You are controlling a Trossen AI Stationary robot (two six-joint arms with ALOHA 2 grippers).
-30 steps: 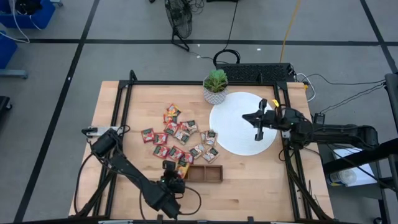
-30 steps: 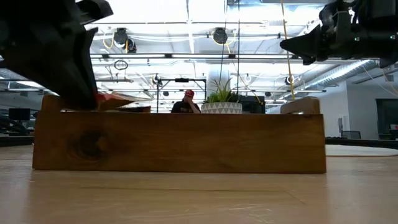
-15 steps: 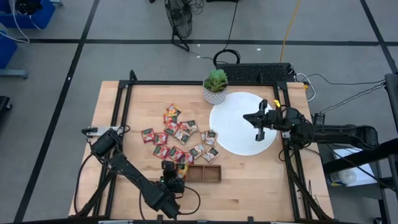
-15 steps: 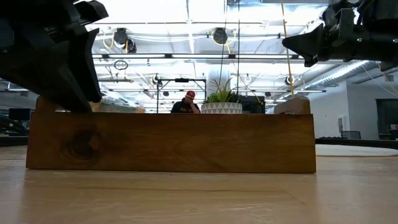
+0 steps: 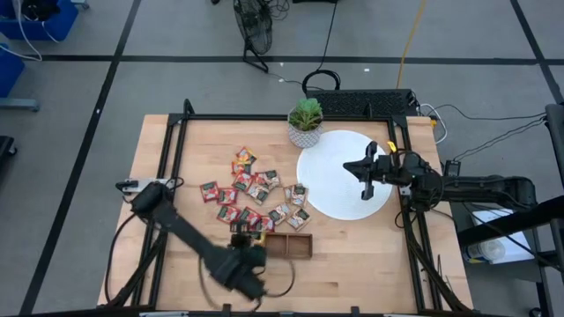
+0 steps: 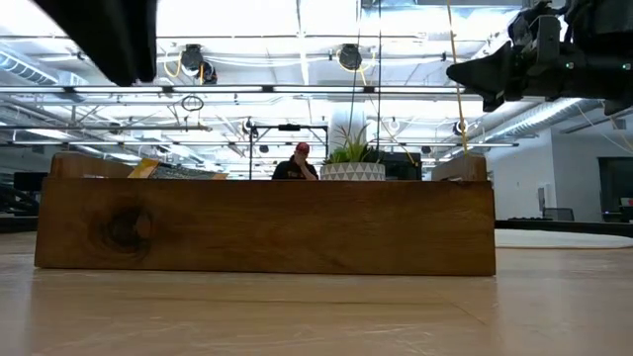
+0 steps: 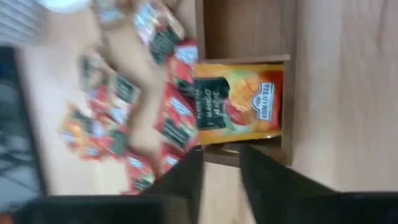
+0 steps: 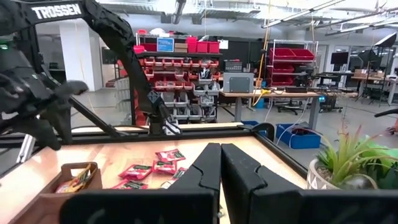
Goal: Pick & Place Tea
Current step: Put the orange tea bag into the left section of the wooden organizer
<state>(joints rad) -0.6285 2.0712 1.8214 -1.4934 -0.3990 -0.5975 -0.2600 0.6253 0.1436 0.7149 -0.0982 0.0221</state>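
My left tool [image 5: 242,264] hovers over the table, just short of the wooden tray's [image 5: 291,246] left end. The left arm runs diagonally from its base at the table's left side down to that spot, wrist bent so the camera looks down on the tray. In the left wrist view the fingers [image 7: 186,177] stand slightly apart with nothing between them.

An orange-yellow sachet [image 7: 239,102] lies in the tray's end compartment, one edge riding over the compartment wall. In the low view only its corner [image 6: 144,168] pokes above the tray's left rim. The tray's other compartments: empty.

The rest of the tea [image 5: 251,195] is scattered loose on the table [image 5: 159,158] beyond the tray, mostly red, a few pale with dark print, between the tray and the table's middle. Two sachets lie right by the white disc's [image 5: 339,198] left rim.

My right tool [image 5: 366,172] hovers over the disc, fingers [image 8: 208,168] pressed together, empty. The right arm reaches in level from the table's right side, tool pointing left.

The potted plant [image 5: 306,121] stands at the far edge, touching the disc's rim. A person [image 6: 295,163] sits in the room beyond.
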